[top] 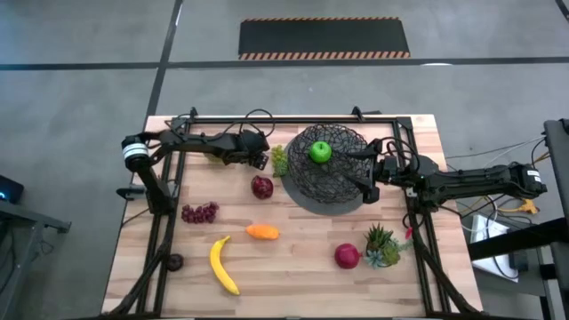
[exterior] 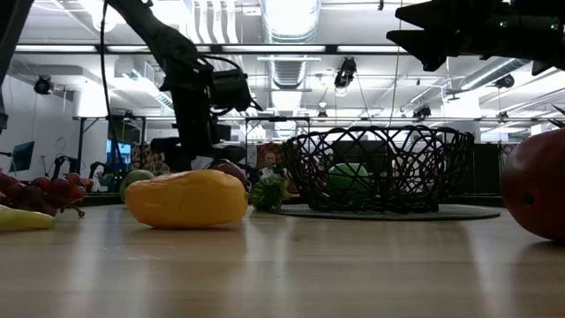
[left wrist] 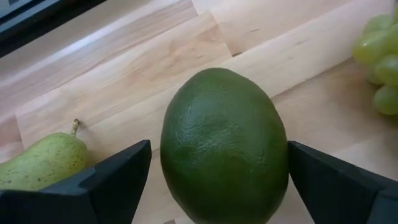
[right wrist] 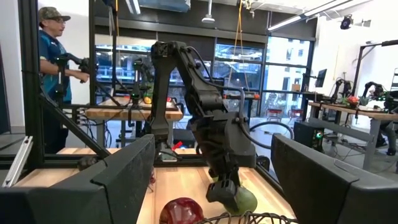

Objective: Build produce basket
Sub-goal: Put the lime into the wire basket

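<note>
From above, my left gripper (top: 260, 160) sits left of the basket (top: 331, 165), which holds a green apple (top: 320, 152); my right gripper (top: 366, 171) hovers at its right rim.

Level view: basket (exterior: 378, 169) behind the orange piece (exterior: 186, 199).

Left wrist: my fingers straddle the avocado (left wrist: 224, 146), pear (left wrist: 40, 162) beside; grip uncertain.

Right wrist: my fingers spread wide.
</note>
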Robot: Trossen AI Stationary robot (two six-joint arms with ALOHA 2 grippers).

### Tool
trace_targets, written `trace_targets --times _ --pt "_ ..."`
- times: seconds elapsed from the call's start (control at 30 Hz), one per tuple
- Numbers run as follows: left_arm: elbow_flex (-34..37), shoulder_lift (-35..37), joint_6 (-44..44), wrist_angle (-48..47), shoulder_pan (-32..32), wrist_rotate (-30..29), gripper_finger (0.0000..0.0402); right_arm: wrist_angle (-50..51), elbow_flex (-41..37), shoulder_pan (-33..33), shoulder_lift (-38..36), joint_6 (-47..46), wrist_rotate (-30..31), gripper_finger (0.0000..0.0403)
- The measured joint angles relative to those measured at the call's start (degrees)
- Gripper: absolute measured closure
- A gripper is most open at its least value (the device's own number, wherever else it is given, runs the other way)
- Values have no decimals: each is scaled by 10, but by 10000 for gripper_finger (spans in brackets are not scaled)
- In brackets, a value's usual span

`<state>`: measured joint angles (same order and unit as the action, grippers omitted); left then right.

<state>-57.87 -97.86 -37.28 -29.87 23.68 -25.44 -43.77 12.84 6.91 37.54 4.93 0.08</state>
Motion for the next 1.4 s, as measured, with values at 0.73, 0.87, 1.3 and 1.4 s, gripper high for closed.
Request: trace_targets --times 0.73,0.87,1.3,1.4 --pt "-6 109 83 23 -45 -65 123 9 0 0 0 26 -3 96" --pt "4 195 174 128 -99 -45 123 15 0 0 11 57 -21 101" --pt "193 290 411 624 -237 233 123 -140 15 -46 137 57 -51 117" --pt "212 276 418 688 -239 253 123 -136 44 -54 169 25 -51 104"
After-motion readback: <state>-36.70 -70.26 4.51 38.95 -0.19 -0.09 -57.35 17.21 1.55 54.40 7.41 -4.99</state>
